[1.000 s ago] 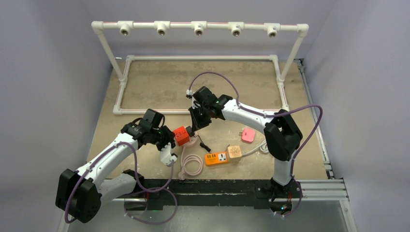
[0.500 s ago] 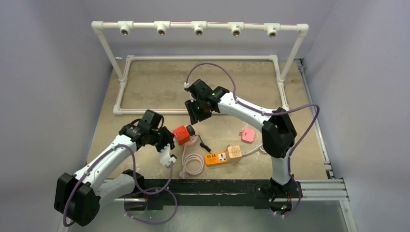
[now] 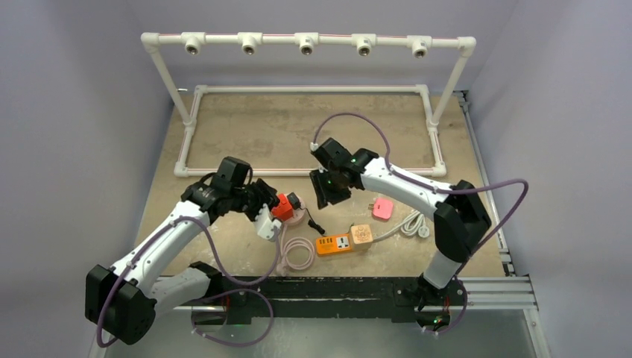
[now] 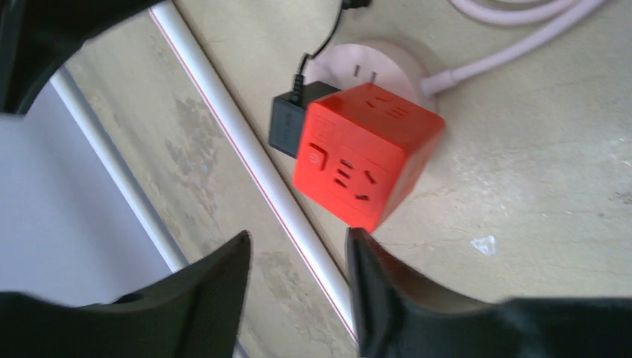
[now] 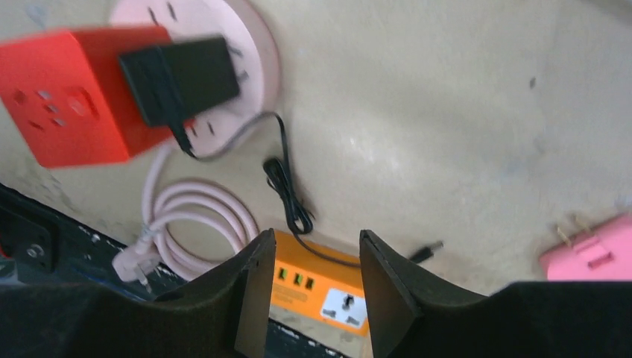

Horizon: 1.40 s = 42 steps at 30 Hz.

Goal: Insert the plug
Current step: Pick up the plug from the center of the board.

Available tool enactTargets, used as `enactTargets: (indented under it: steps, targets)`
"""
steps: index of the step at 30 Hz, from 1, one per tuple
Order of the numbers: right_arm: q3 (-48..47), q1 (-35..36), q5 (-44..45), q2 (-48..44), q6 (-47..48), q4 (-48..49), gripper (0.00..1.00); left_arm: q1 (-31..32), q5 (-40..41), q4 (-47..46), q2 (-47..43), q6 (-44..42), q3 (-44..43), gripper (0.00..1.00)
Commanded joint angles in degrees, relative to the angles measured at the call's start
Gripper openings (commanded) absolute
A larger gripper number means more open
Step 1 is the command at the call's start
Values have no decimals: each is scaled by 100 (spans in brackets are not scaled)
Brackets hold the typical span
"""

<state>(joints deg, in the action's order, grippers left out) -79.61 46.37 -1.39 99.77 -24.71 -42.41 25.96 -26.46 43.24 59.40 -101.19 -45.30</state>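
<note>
A red cube socket (image 3: 281, 207) lies on a round pink socket base (image 4: 376, 63) on the table. A black plug adapter (image 4: 287, 127) is seated in the cube's side, and its thin black cable (image 5: 287, 194) trails toward the orange power strip (image 3: 334, 244). The cube (image 5: 82, 93) and the plug (image 5: 182, 74) also show in the right wrist view. My left gripper (image 4: 298, 239) is open and empty, just left of the cube (image 4: 365, 164). My right gripper (image 5: 317, 242) is open and empty, hanging to the right of the cube above the orange strip (image 5: 320, 287).
A tan adapter (image 3: 361, 234) sits at the orange strip's right end. A pink plug (image 3: 383, 208) lies to the right, with a white plug (image 3: 421, 227) beyond it. A pink coiled cable (image 3: 296, 253) lies near the front edge. A white pipe frame (image 3: 223, 171) borders the back.
My right gripper has drawn away from the cube to the right, with nothing in it. My left gripper has turned and risen beside the cube. The black plug stays in the cube.
</note>
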Motion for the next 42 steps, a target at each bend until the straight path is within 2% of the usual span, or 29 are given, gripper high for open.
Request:
enactTargets:
  steps: [1, 3, 5, 7, 10, 17, 24, 28, 32, 35, 42]
  targets:
    - [823, -31, 89, -830, -597, -153, 49, 19, -560, -273, 333, 613, -337, 56]
    - [1041, -95, 375, -1056, -768, -302, 50, 23, -632, -324, 466, 541, -318, 69]
    - [1185, -366, 506, -1273, -918, -411, 55, 23, -646, -188, 690, 433, -392, 75]
    - [1367, -818, 479, -1512, -1032, -359, 60, 24, -619, 95, 1012, 272, -552, 91]
    - [1595, -1287, 502, -1788, -1053, -218, 61, 24, -624, 92, 1299, 397, -699, 99]
    - [1645, -2120, 1183, -1871, -1090, -208, 73, 81, -878, 127, 1551, 36, -776, 99]
    - [1615, -2663, 1566, -1356, -1117, 320, 79, 229, -707, 47, 1775, -139, -576, 99]
    - [1737, -2695, 1514, -1218, -1113, 368, 80, 252, -585, 134, 1893, -119, -629, 91]
    - [2200, -2700, 1184, -1370, -1318, 536, 83, 252, -528, 294, 1884, 116, -671, 84]
    - [2336, -2709, 1353, -1377, -1378, 686, 84, 252, -593, 329, 1778, 474, -657, 83]
    - [1750, -2892, 1996, -794, -1209, 985, 87, 250, -808, 464, 1325, 1785, -880, 85]
